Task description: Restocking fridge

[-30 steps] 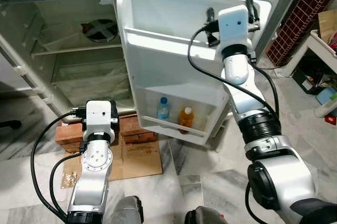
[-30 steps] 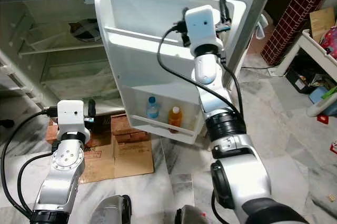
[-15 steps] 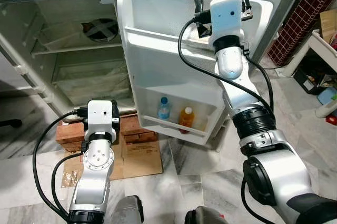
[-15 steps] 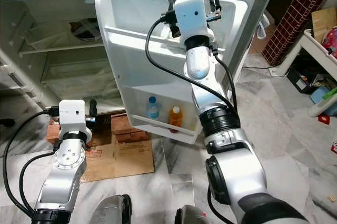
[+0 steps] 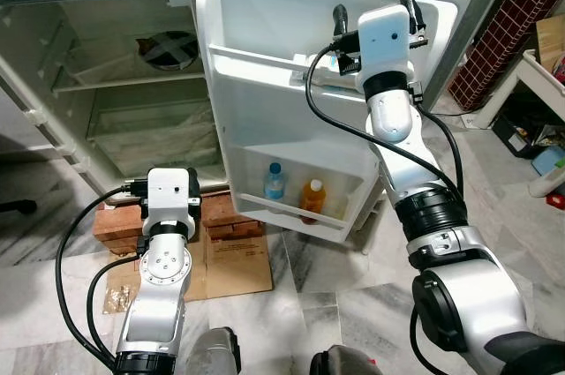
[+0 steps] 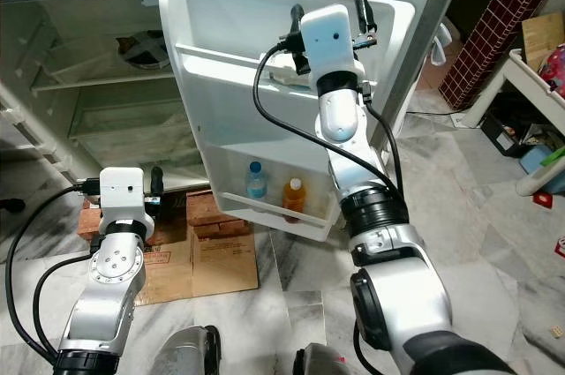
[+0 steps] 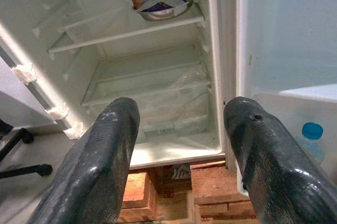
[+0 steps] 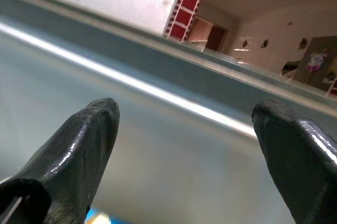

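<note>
Standing open on the left, the fridge [image 5: 115, 84] shows bare white shelves, and on an upper shelf sits a foil-covered dish [image 7: 162, 4]. Low before it, the left claw [image 7: 179, 145] hangs idle above a stack of bricks [image 7: 210, 184], its two black fingers [image 7: 105, 166] spread wide with nothing between them. Further right, the fridge door [image 5: 265, 128] is swung out toward the robot. In its bottom door shelf stand a clear bottle with a blue cap [image 5: 274, 183] and, just beside it, an orange bottle [image 5: 311, 198], both upright. Higher on the door, the right claw [image 5: 375, 4] is raised to the upper door compartment, well above both bottles, its fingers [image 8: 79, 150] parted and empty, pointing over the door's top edge. A small blue-tinged thing [image 5: 328, 63] shows in the upper door shelf just beside the right wrist; what it is cannot be told. On the far right stand a red brick pillar [image 5: 512, 22] and a cluttered white rack [image 5: 538, 119].
</note>
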